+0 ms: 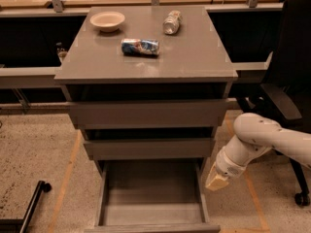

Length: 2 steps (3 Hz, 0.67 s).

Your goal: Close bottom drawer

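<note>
The bottom drawer (150, 198) is pulled wide open at the foot of the grey cabinet. Its shallow grey box is empty and its front panel (150, 228) lies at the bottom edge of the view. My gripper (216, 181) hangs from the white arm just right of the drawer's right side wall, about level with the middle of the box. I see its white body and tan tip.
Two wider grey drawer fronts (148, 113) sit above, slightly out. On the cabinet top (194, 57) are a bowl (107, 20), a can on its side (140, 46) and another can on its side (171, 22). A black office chair (286, 81) stands right. A black caster leg (34, 203) is at left.
</note>
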Available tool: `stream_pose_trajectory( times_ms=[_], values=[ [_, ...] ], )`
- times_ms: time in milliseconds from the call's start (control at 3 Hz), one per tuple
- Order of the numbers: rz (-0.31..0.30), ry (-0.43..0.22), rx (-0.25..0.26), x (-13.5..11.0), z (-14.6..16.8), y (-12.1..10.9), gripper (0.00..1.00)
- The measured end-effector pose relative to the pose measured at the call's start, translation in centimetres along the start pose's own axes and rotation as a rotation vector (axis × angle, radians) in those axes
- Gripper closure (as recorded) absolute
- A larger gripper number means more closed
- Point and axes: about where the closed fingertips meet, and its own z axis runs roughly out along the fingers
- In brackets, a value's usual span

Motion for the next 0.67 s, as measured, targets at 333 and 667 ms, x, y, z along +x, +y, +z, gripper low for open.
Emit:
stream_pose_trajectory(
  times_ms=[333,667],
  values=[
    [0.012,0.000,-0.021,0.4,1.3,-0.3,1.00],
    [0.014,-0.026,-0.039,0.2,3.1,-0.3,1.00]
  ],
)
